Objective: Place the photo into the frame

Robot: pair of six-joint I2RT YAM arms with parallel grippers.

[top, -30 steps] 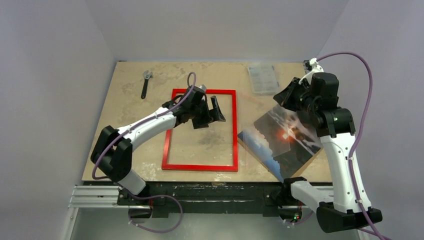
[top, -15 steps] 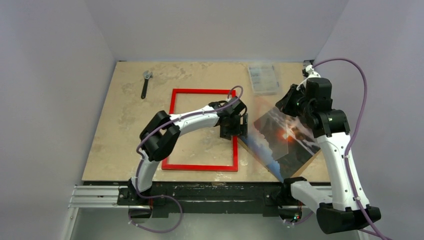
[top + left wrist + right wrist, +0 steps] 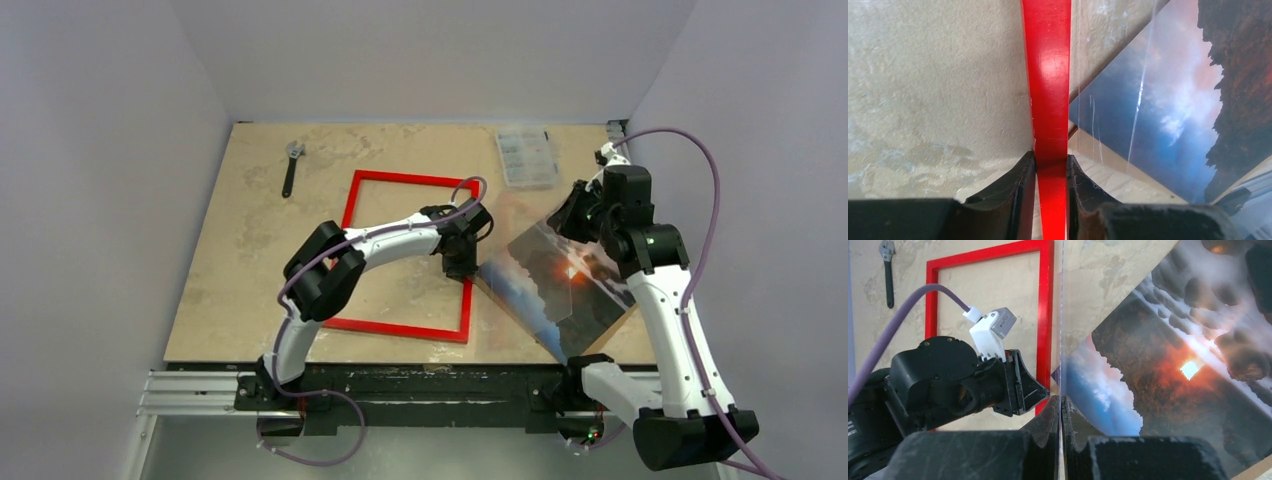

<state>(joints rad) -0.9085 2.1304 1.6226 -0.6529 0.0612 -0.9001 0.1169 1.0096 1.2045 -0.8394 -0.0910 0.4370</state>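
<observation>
Well, left gripper was clamped on the thin bright-red rectangular frame at its right rail. Right gripper was pinched on a thin clear pane. The glossy sunset-and-rocks photo lay just beside that rail. Risk: a frame drag snagging its corner, or the pane slipping.

Your top external view sits high on the near side, looking down and forward, far enough back to take in the whole surface. Your left wrist camera looks along its fingers, very close on the frame rail, with the photo corner at right. Your right wrist camera looks along its fingers from further back, a clear sheet edge-on mid-view, facing the left arm. All three views share that rail and the photo's blue corner.
</observation>
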